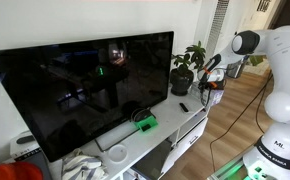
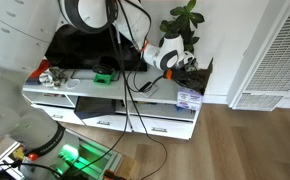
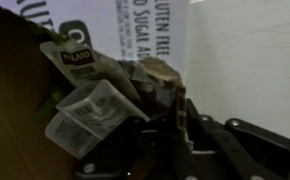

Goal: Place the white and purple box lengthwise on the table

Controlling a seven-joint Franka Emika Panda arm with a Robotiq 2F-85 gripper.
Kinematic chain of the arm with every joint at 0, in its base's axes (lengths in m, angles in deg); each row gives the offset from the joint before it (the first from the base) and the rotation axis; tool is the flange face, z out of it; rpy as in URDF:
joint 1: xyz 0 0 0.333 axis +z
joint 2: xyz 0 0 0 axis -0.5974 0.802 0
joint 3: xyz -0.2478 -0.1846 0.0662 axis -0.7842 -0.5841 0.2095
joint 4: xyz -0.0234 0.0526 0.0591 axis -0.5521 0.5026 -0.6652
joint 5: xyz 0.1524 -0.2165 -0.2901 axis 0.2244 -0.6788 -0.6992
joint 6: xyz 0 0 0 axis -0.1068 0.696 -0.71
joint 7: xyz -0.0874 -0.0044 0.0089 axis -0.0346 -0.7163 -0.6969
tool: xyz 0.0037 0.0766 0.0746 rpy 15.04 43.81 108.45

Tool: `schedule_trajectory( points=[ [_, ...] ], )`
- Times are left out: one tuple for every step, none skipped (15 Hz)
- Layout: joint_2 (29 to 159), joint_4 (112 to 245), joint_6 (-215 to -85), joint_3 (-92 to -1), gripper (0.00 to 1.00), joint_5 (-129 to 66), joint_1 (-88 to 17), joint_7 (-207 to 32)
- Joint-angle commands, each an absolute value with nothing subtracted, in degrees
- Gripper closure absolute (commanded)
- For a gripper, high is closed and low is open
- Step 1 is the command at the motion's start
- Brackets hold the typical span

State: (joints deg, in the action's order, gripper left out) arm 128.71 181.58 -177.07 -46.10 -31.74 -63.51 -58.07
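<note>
The TV (image 1: pixel 85 85) stands on the bench (image 2: pixel 160 103), along its back. A small box (image 1: pixel 145 123) lies just in front of the TV's stand. Past one side of the TV, the potted plant (image 1: pixel 190 65) stands at the bench's end. A remote (image 1: pixel 183 106) lies beside that TV edge, further forward. The carton (image 2: pixel 189 98) lies farthest from the TV, at the front corner.
</note>
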Motion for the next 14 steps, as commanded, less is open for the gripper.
schedule_trajectory(
  points=[
    [126.77,182.71,-173.47,-46.16,0.98,-32.72,-63.58,-58.01],
    [126.13,183.18,-172.32,-46.2,0.98,-32.64,-63.65,-57.95],
    [125.61,183.61,-171.48,-46.33,0.98,-32.67,-63.63,-57.84],
    [124.89,184.3,-170.43,-47.38,0.98,-32.82,-62.85,-58.85],
    [124.08,185.19,-169.64,-48.33,0.98,-33.03,-62.13,-59.64],
    [123.48,185.8,-168.98,-48.86,0.98,-33.08,-61.79,-59.96],
    [122.51,186.99,-168.59,-49.06,0.98,-33.07,-61.67,-59.79],
    [121.72,188.05,-168.46,-49.55,0.98,-33.16,-61.35,-59.96],
    [120.9,189.37,-168.74,-49.76,0.98,-33.2,-61.27,-59.86],
    [119.94,190.81,-169.38,-49.42,0.98,-33.02,-61.64,-59.14],
    [119.03,192.29,-170.24,-49.58,0.98,-33.1,-61.66,-58.99],
    [117.77,194.15,-171.39,-49.33,0.98,-33.06,-62.05,-58.31],
    [116.81,195.85,-173.19,-49.18,0.98,-33.13,-62.32,-57.76],
    [115.43,198.03,-175.1,-48.59,0.98,-33.31,-63.0,-56.27]
  ],
)
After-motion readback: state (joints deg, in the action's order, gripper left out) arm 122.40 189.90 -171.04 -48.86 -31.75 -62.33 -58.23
